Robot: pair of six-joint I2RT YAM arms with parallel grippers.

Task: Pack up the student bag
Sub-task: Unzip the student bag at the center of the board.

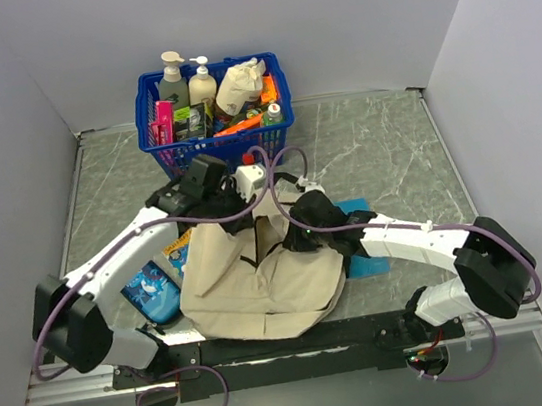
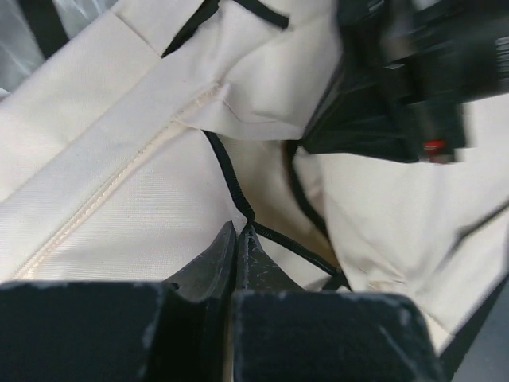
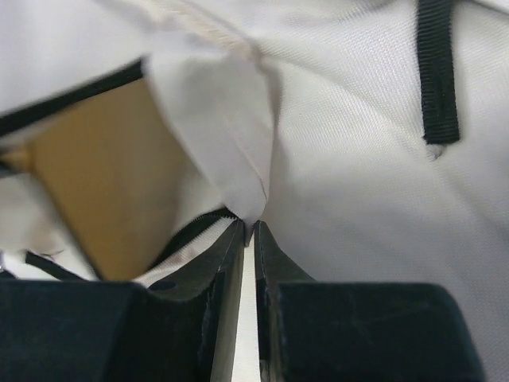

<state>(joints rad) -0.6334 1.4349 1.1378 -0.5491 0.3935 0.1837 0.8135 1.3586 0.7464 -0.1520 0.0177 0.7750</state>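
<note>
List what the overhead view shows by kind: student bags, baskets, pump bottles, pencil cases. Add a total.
Student bag: 1
Blue basket: 1
Pump bottles: 2
Blue pencil case: 1
Total: 5

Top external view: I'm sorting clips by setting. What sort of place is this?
Probably a lab test cell, not a classroom: plain grey walls enclose a marble-patterned table, with two robot arms bolted to its near edge.
</note>
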